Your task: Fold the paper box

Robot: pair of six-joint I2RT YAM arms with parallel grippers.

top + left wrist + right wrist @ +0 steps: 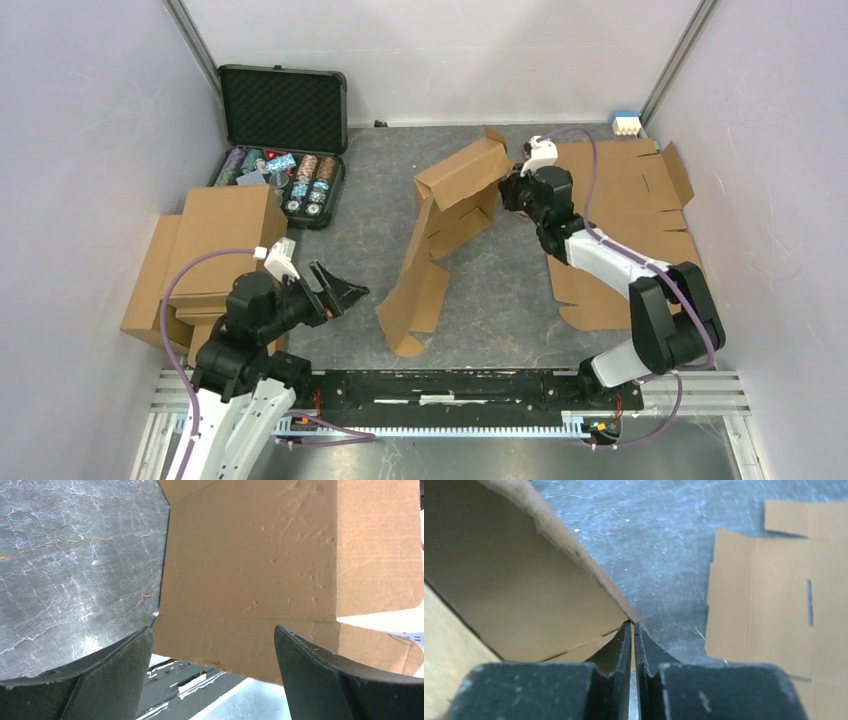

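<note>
The paper box [450, 215] is a brown cardboard blank, partly folded and held up at a slant in the middle of the table, its lower flap [413, 300] touching the surface. My right gripper [508, 185] is shut on the box's upper right edge; in the right wrist view the gripper [633, 625] pinches a cardboard edge [574, 545]. My left gripper [345, 292] is open and empty, just left of the lower flap. In the left wrist view the gripper [212, 637] has its jaws wide apart, with the flap [260, 570] close ahead.
An open black case of poker chips [285, 140] stands at the back left. A stack of folded cardboard boxes [205, 250] sits at the left by my left arm. Flat cardboard blanks [630, 210] lie at the right under my right arm. A small blue and white object [626, 123] is at the back right.
</note>
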